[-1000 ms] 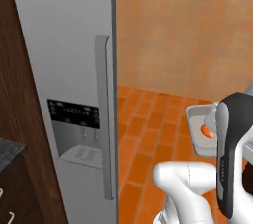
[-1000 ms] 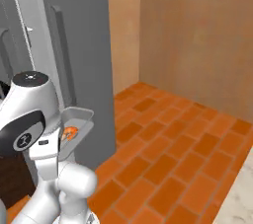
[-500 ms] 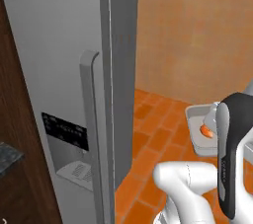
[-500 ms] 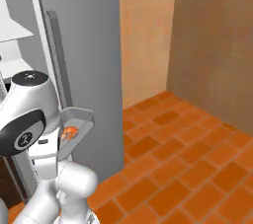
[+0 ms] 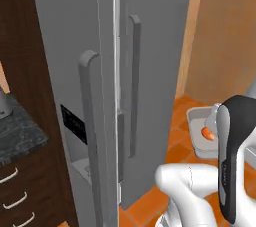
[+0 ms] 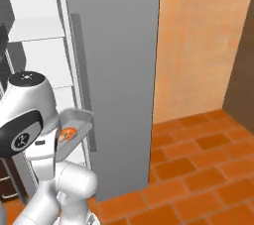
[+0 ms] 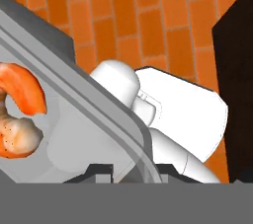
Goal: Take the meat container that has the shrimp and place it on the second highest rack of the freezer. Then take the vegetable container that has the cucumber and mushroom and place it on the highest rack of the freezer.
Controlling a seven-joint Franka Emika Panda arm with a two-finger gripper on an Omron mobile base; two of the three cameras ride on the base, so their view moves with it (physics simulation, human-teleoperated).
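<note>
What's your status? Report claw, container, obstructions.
Claw shut on shrimp container rim. Shrimp inside. Freezer door edge-on ahead, racks visible beyond.

I find no readable text anywhere. The dark control panel (image 5: 73, 124) on the freezer door (image 5: 65, 71), set beside its long handle, carries faint pale marks, but I cannot make out a letter or digit. On the arm's dark joint cap (image 6: 21, 140), just left of the meat container (image 6: 69, 132), there is a small white emblem of crossed lines in a ring, a symbol and not lettering. No labels or brands that I can see on the container.
</note>
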